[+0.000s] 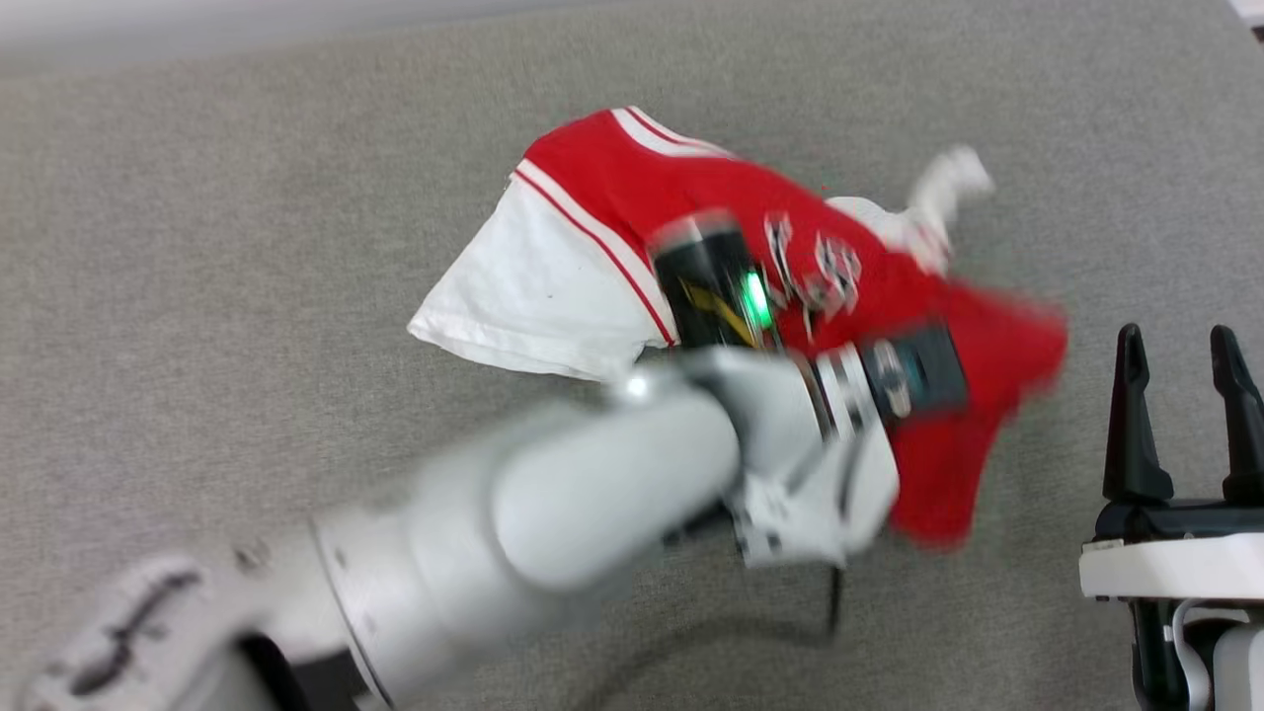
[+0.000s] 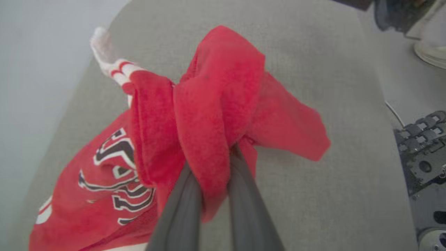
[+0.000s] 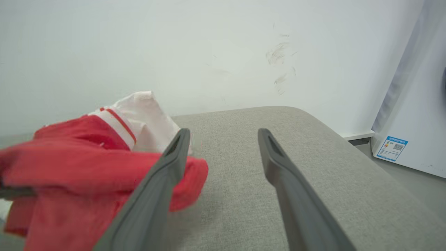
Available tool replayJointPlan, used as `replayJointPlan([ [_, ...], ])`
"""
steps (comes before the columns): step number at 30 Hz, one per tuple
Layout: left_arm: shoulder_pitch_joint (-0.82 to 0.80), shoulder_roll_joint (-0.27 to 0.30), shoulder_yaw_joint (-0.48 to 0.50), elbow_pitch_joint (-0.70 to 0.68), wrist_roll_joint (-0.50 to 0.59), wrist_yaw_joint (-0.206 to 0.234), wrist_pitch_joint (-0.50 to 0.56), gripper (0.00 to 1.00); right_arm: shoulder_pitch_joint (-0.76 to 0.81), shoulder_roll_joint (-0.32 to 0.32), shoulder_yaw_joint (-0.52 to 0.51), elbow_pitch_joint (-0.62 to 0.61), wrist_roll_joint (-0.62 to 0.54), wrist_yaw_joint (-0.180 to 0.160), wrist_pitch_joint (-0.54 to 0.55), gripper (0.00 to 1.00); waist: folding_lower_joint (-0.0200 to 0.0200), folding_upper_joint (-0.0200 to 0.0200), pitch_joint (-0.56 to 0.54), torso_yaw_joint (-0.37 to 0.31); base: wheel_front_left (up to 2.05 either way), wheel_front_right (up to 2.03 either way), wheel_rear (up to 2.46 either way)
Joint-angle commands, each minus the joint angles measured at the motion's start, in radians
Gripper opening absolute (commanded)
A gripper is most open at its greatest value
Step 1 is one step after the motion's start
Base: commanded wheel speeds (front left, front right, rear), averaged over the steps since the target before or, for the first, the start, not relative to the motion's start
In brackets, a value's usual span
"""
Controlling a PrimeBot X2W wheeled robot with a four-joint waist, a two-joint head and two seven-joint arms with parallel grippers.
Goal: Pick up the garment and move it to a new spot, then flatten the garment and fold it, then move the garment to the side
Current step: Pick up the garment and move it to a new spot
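Two-finger L claw (image 2: 212, 167) pinches garment (image 2: 223, 87); R claw (image 1: 1177, 341) upright, splayed.

Bright, even, diffuse light; shadows are faint and soft. In the head view the pale white robot forearm (image 1: 592, 484) and the red jersey-style garment (image 1: 894, 296) smear with motion blur, while the grey woven fabric surface (image 1: 197, 247) looks sharp.

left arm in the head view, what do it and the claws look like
The left arm is a thick pale grey-white tube with rounded joints. Its wrist carries a black module with a green light, and a thin black cable runs below. The right claw has two long tapered dark fingers on a black-and-white base. The left claw has the same dark grey fingers.
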Motion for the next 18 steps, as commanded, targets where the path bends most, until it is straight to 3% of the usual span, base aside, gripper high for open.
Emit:
replayJointPlan([
  [1,0.026,-0.005,0.006,-0.003,0.027,0.000,0.017,0.00,-0.017,0.003,-0.001,-0.004,0.007,-0.001,-0.002,1.00,0.0000,0.0000,0.017,-0.001,0.00,0.00,0.00],
  [9,0.282,-0.066,0.004,-0.058,0.156,0.000,0.158,0.00,-0.042,0.003,0.009,0.003,0.003,-0.001,-0.002,1.00,0.0000,0.0000,0.054,0.004,0.00,0.00,0.00],
  [14,0.288,-0.066,0.004,-0.043,0.143,0.000,0.114,0.00,-0.046,0.003,0.004,0.015,-0.003,-0.001,-0.002,1.00,0.0000,0.0000,0.048,0.022,0.00,0.00,0.00],
  [15,0.277,-0.066,0.004,-0.034,0.137,0.000,0.086,0.27,-0.042,0.003,0.002,0.017,-0.004,-0.001,-0.002,1.00,0.0000,0.0000,0.042,0.026,0.00,0.00,0.00],
  [16,0.267,-0.067,0.004,-0.023,0.136,0.000,0.047,1.00,-0.037,0.003,0.000,0.019,-0.005,-0.001,-0.002,1.00,0.0000,0.0000,0.032,0.031,0.00,0.00,0.00],
  [18,0.258,-0.073,0.004,0.001,0.117,0.000,-0.040,1.00,-0.021,0.003,-0.004,0.027,-0.009,-0.001,-0.002,1.00,0.0000,0.0000,0.008,0.041,0.00,0.00,0.00],
])
